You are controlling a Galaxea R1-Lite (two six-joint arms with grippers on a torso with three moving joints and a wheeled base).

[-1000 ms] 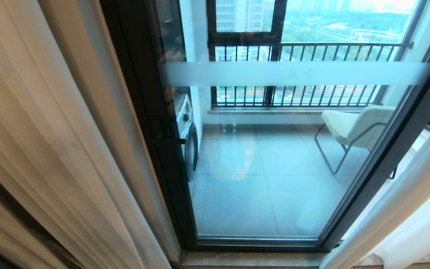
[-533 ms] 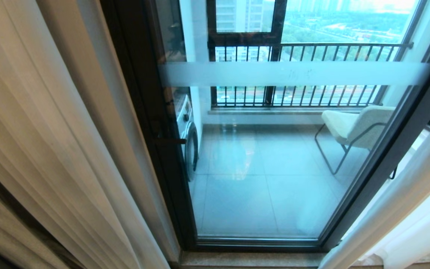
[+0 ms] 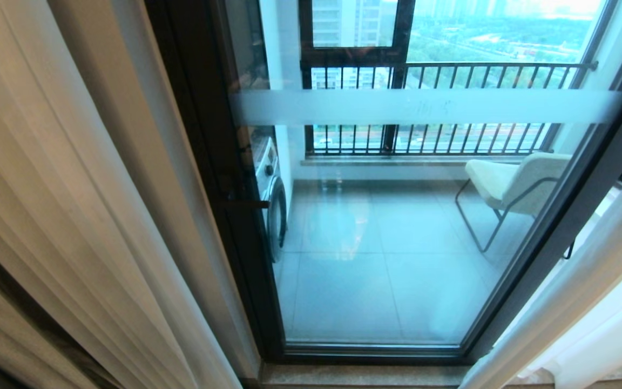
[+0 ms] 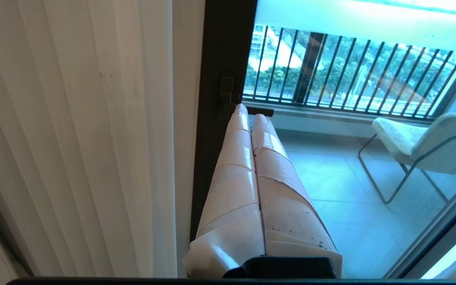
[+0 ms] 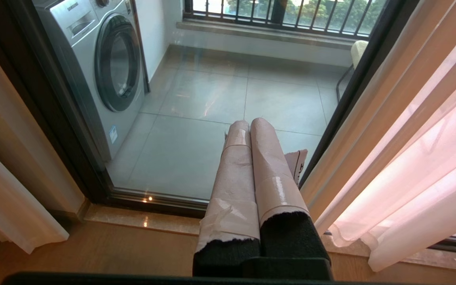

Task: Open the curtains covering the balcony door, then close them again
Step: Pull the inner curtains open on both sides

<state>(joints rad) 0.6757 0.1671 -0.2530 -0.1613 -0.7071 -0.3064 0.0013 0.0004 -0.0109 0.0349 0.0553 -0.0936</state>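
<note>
Curtains [image 3: 586, 292]: we see them drawn aside, flanking the balcony door [image 3: 397, 216].
Left gripper [image 4: 248, 114]: fingers pressed together, holding nothing.
Right gripper [image 5: 249, 123]: likewise together, empty, before the glass.

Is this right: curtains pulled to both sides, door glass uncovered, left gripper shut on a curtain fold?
Not quite. The left wrist view shows the left gripper shut on nothing, its fingers pressed together in front of the door frame, beside the curtains. The rest holds: curtains at both sides, glass uncovered.
</note>
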